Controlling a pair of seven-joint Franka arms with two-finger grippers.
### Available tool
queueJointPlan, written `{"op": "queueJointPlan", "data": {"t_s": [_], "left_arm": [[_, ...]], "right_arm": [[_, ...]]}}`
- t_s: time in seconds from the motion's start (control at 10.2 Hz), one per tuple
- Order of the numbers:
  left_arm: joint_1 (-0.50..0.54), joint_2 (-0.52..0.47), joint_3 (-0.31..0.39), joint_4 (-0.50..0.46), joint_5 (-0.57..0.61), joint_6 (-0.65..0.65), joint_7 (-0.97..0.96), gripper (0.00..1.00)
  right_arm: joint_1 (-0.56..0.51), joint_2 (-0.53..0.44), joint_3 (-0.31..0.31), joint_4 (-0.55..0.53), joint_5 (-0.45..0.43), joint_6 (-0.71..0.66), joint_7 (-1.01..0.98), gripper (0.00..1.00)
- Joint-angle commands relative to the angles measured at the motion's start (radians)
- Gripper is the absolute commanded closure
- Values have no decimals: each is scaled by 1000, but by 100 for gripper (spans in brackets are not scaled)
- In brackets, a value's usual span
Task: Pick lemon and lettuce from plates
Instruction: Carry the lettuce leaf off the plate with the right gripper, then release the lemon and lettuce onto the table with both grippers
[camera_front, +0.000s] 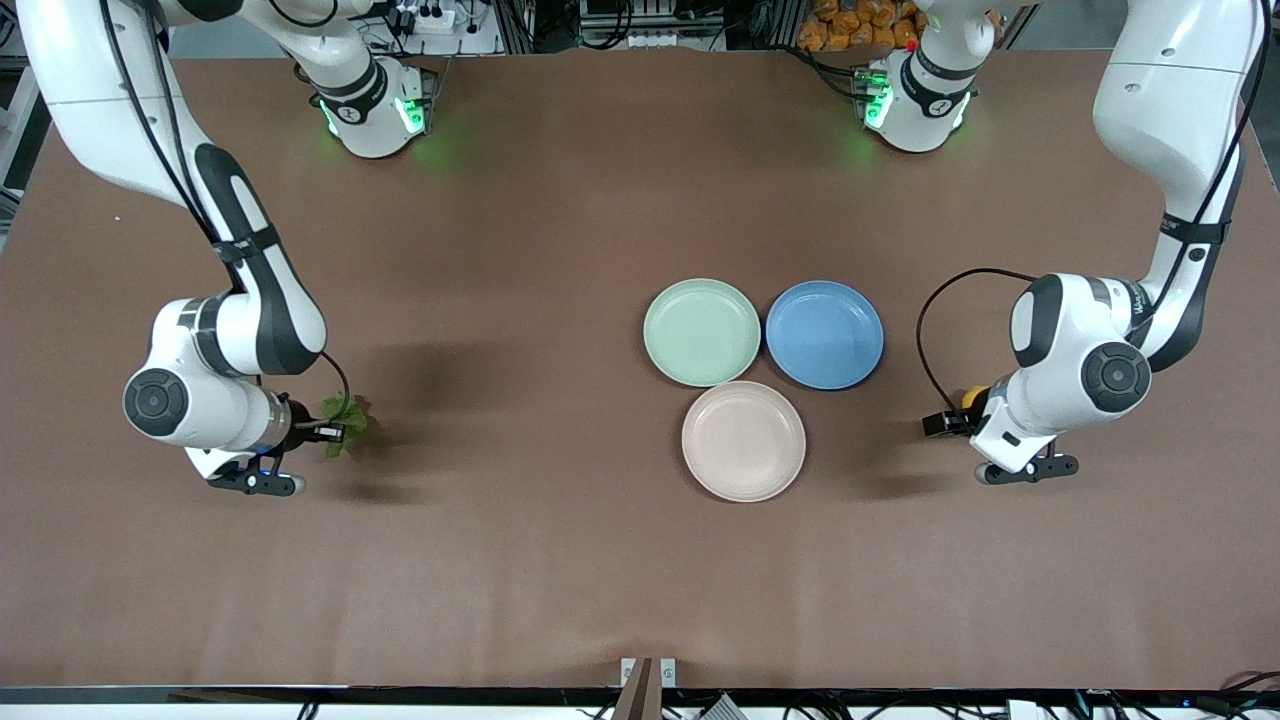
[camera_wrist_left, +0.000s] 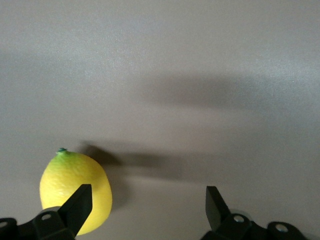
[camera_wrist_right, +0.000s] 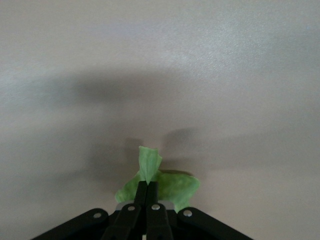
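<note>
On the wide brown tabletop (camera_front: 560, 560), three round matte plates sit touching toward my left arm's end: pale mint green (camera_front: 702, 332), blue (camera_front: 824, 334) and beige-cream (camera_front: 743, 441), the last nearest the front edge. My right gripper (camera_wrist_right: 147, 192), jaws pinched shut on the small ragged green lettuce leaf (camera_wrist_right: 170, 187), is low near my right arm's edge. My left gripper (camera_wrist_left: 148, 202), jaws spread wide, is near my left arm's edge, the small bright yellow oval lemon (camera_wrist_left: 74, 187) lying on the tabletop just outside one finger (camera_wrist_left: 80, 200).

Robotics lab, two white robot arms (camera_front: 1150, 150) bolted to a brown-covered counter (camera_front: 560, 560), green status lights on their bases, cables, power strips and aluminium framing along its edge
</note>
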Motion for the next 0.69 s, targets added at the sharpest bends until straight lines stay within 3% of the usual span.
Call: {"op": "queueJointPlan", "data": {"t_s": [0.0,0.1,0.3,0.59], "left_arm": [[20,-129,-17,-124,-7,-6,-22,0],[14,-187,-13,-172,-28,-8,-19,0],[-10,-260,3,-203,-65,-9,-11,0],[-90,-358,77,-188,-88,-58,-13,0]], "right_arm": [[-38,40,16,61,0,-3,-11,48],[-44,39,16,70,0,-4,-13,0],[-41,13,16,101,0,-29,-13,0],[-35,-67,18,219,-2,-281,-11,0]]}}
